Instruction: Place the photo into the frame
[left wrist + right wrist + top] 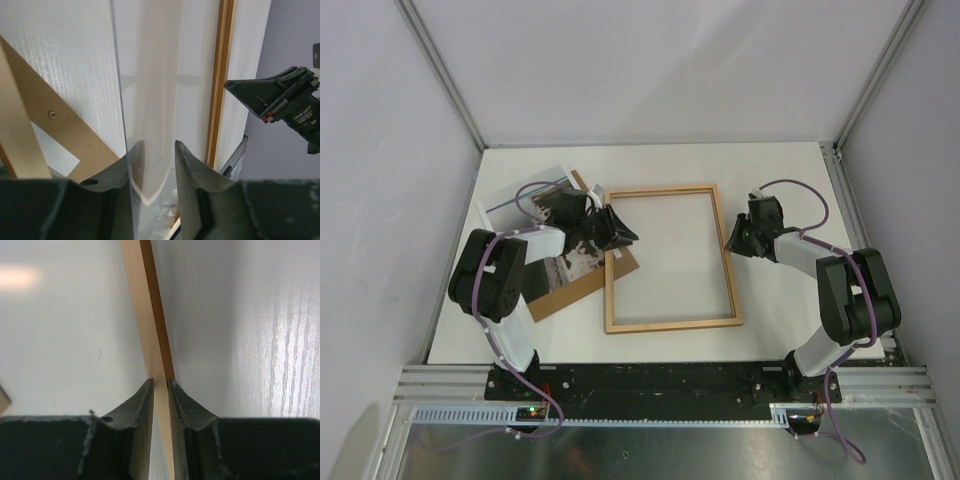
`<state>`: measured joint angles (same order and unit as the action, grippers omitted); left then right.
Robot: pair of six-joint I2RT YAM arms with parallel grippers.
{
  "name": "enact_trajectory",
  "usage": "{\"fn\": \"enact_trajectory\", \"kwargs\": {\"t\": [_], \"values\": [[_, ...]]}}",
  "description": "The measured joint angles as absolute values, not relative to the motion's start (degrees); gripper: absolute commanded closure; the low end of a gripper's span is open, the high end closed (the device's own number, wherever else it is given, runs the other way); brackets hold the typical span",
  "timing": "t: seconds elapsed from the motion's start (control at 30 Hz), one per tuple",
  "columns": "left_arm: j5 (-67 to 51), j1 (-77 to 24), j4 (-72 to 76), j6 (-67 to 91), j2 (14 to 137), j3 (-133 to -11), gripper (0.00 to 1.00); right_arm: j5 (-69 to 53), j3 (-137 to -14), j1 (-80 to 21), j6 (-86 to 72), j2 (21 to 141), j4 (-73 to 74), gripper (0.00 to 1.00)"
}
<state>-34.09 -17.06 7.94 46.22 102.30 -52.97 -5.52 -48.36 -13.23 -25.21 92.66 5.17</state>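
Observation:
The frame (670,322) lies flat mid-table, pale wood back up. My right gripper (732,238) is shut on its right rail, which runs between the jaws in the right wrist view (145,315). My left gripper (625,235) is at the frame's left side. In the left wrist view its jaws (159,145) stand apart with a thin clear sheet (150,100) running between them. The photo (582,262) lies left of the frame on the brown backing board (570,290), mostly hidden under my left arm.
The backing board (55,130) reaches under the frame's left rail. The frame's far rail (220,90) and my right gripper (280,102) show in the left wrist view. Grey enclosure walls stand close behind and to both sides.

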Motion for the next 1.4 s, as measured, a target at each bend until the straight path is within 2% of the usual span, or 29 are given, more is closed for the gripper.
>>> {"fn": "enact_trajectory", "kwargs": {"t": [0.2,0.27,0.67,1.0,1.27,1.4], "values": [[-36.5,-17.0,10.7,47.5,102.3,-52.5,0.95,-5.5,-48.4,-13.2,-25.2,92.7,5.2,0.78],[-37.1,-16.8,12.1,48.1,102.3,-51.9,0.99,-5.6,-48.4,-13.2,-25.2,92.7,5.2,0.77],[-40.3,-16.0,21.8,53.2,100.0,-46.8,1.0,-5.9,-48.4,-14.0,-25.3,92.7,5.5,0.76],[-41.3,-15.8,26.5,55.9,99.3,-42.7,1.0,-8.0,-40.7,-14.1,-27.8,86.1,4.8,0.68],[-43.6,-15.0,26.7,57.0,98.1,-41.7,1.0,-9.6,-34.7,-12.5,-30.0,79.9,5.0,0.53],[-44.0,-14.5,27.4,57.2,97.1,-41.3,1.0,-10.4,-32.8,-9.6,-31.1,77.2,4.6,0.52]]}}
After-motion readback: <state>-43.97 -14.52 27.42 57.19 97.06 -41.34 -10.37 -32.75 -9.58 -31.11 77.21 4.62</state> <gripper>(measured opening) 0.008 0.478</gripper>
